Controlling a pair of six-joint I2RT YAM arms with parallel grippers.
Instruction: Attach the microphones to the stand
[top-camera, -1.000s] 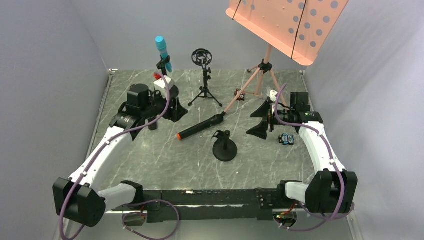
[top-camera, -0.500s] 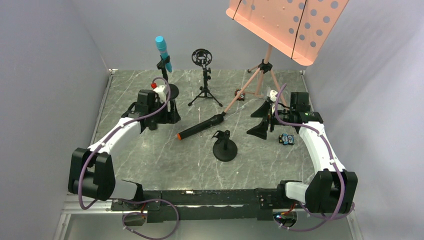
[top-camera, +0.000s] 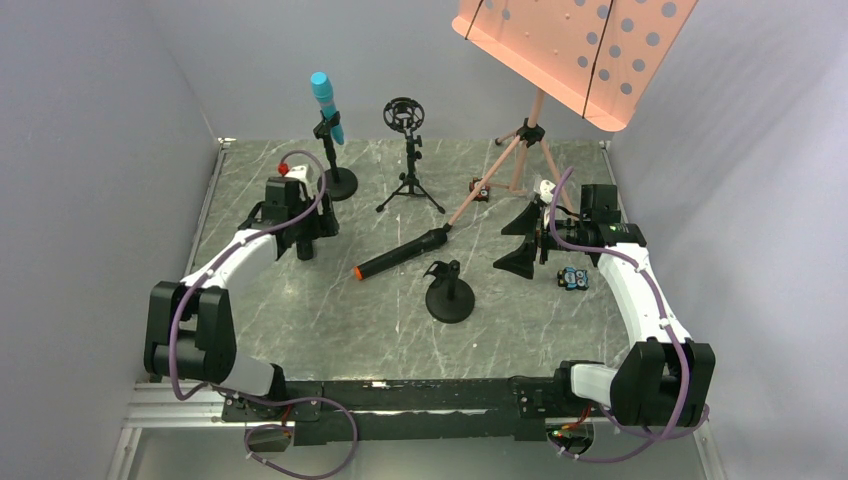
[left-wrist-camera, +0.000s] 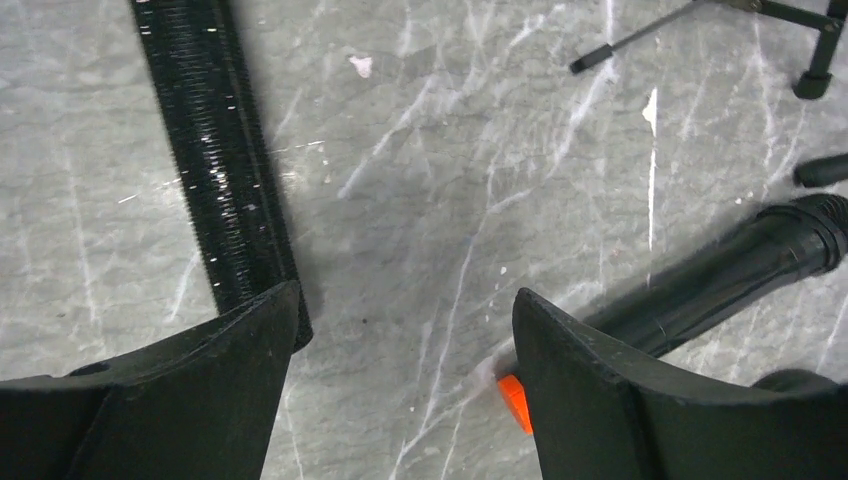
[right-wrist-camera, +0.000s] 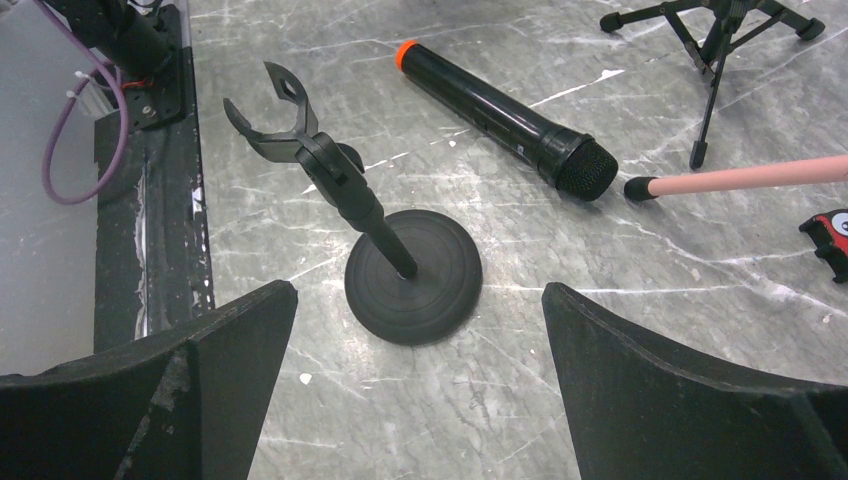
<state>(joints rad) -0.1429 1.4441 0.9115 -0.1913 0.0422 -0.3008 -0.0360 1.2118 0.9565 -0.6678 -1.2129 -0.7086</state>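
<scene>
1. Part of the orange end (left-wrist-camera: 512, 398) of the black microphone (right-wrist-camera: 500, 105) sits behind a left finger (left-wrist-camera: 620, 400); a ribbed black rod (left-wrist-camera: 215, 150) runs off frame, unidentifiable.
2. Microphones clearly seen: two; microphone stands (top-camera: 450, 300): three.
3. Cyan microphone (top-camera: 325, 103) stands clipped far left; black one lies mid-table.
4. Left gripper (left-wrist-camera: 400, 300) and right gripper (right-wrist-camera: 420, 290) both gape, empty.

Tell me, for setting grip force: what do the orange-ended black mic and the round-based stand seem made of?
Black mic: smooth semi-gloss body with soft highlights, likely plastic or painted metal; mesh head. Round-based stand: matte black, ringed base with dull sheen, possibly coated metal; clip looks plastic.
</scene>
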